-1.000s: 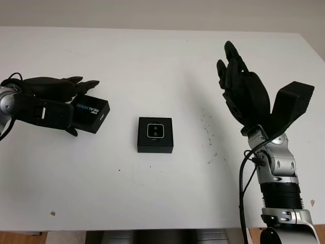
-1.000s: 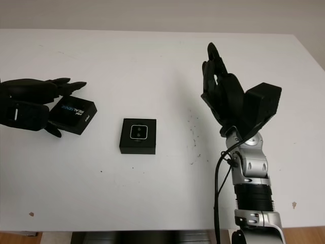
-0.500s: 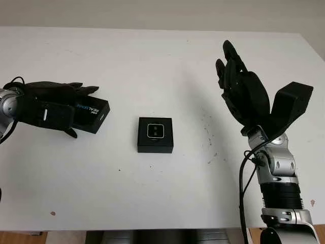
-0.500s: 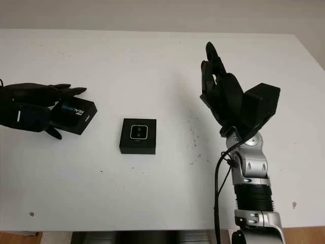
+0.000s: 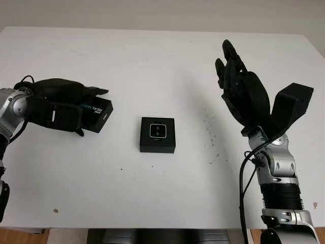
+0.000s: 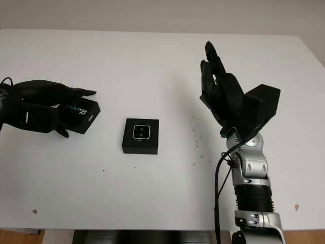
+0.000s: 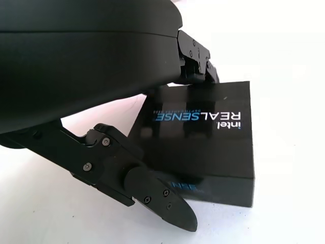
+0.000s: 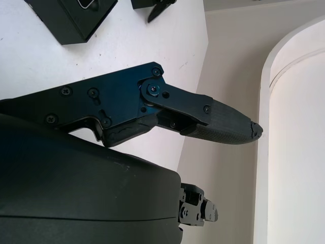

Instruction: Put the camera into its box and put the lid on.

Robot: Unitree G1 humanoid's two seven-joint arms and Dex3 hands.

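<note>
On the white table [image 5: 152, 203], the open box [image 5: 157, 134] sits at centre with the camera [image 5: 158, 130] inside it. At nine o'clock from it, the left hand [image 5: 58, 104] is starting to close around the black lid [image 5: 95, 114], fingers at its far side, thumb at its near side. At three o'clock, the right hand [image 5: 241, 94] hovers open, holding nothing.
</note>
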